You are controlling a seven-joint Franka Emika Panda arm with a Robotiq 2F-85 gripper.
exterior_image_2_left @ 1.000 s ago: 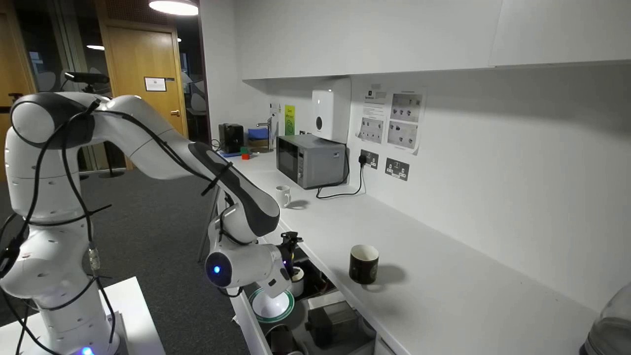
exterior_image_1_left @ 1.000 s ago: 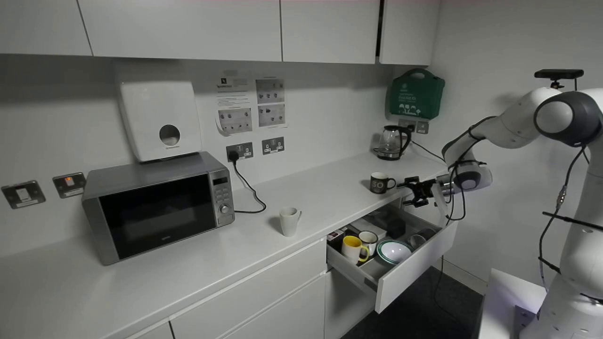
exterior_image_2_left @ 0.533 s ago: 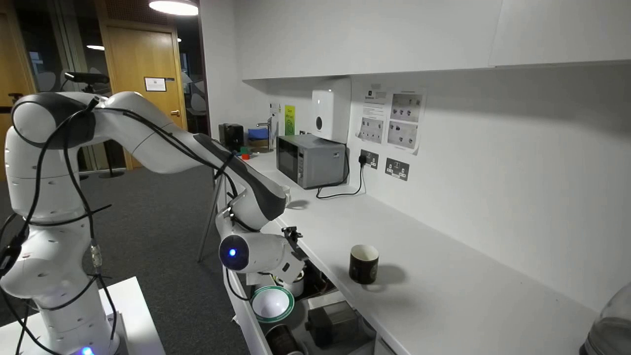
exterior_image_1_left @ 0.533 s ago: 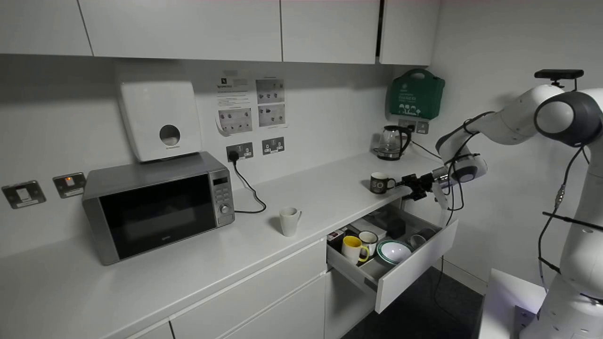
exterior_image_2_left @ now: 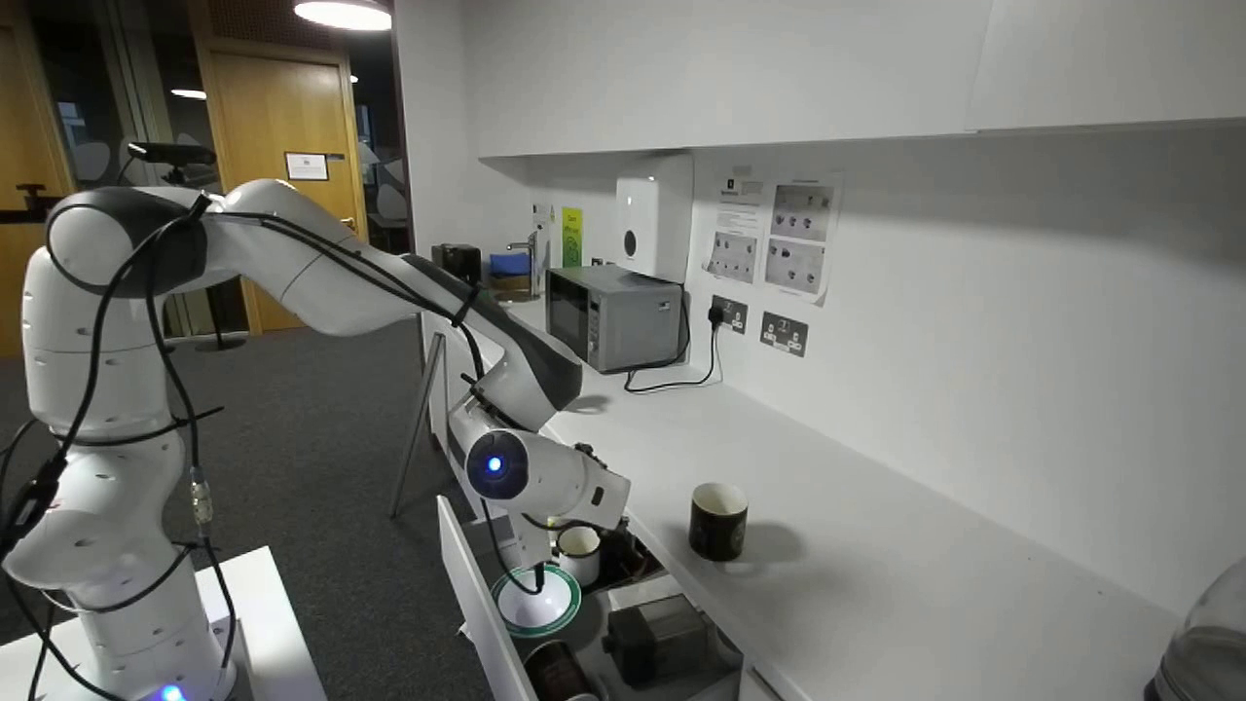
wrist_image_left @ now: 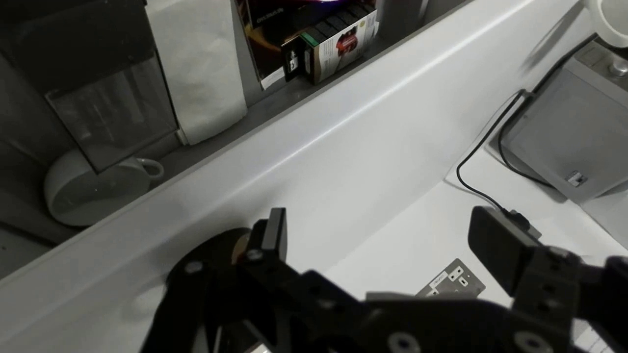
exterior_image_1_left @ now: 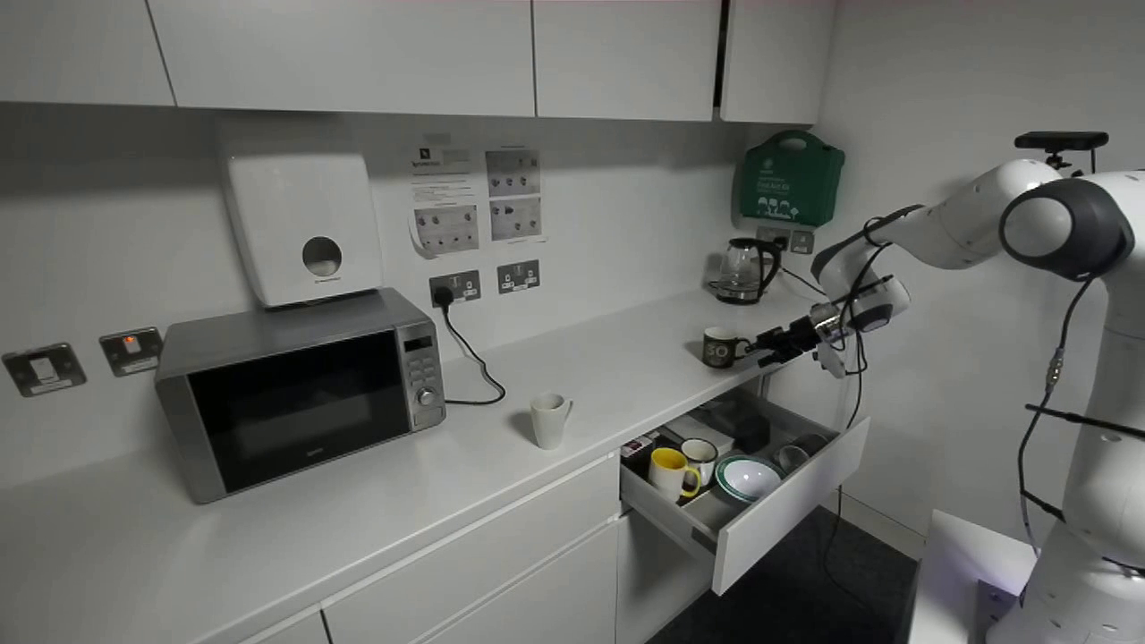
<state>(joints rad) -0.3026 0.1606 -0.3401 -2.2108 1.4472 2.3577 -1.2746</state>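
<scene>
Pincer [wrist_image_left: 379,228] spread wide, holding nothing. Black cylindrical mug with pale print [exterior_image_1_left: 717,349] stands upright on the white countertop [exterior_image_1_left: 626,362], just beside the pincer, handle toward it; in the wrist view one jaw overlaps it, contact can't be told. Below the pincer: extended white drawer [exterior_image_1_left: 789,512] holding a yellow-handled mug [exterior_image_1_left: 666,476] and a round white bowl with green rim [exterior_image_1_left: 750,478]. Clear glass kettle with black handle [exterior_image_1_left: 741,272] stands beyond the pincer.

Kitchen: office-style
Surface [exterior_image_1_left: 626,362]: microwave [exterior_image_1_left: 300,394], kettle [exterior_image_1_left: 741,272], black mug [exterior_image_1_left: 718,348]
Drawer [exterior_image_1_left: 792,508]: cups [exterior_image_1_left: 665,474], bowl [exterior_image_1_left: 750,478]
Wall [exterior_image_1_left: 631,206]: towel dispenser [exterior_image_1_left: 300,210], first-aid kit [exterior_image_1_left: 792,179]
Door [exterior_image_2_left: 282,107]: wooden, notice [exterior_image_2_left: 306,166] attached
</scene>
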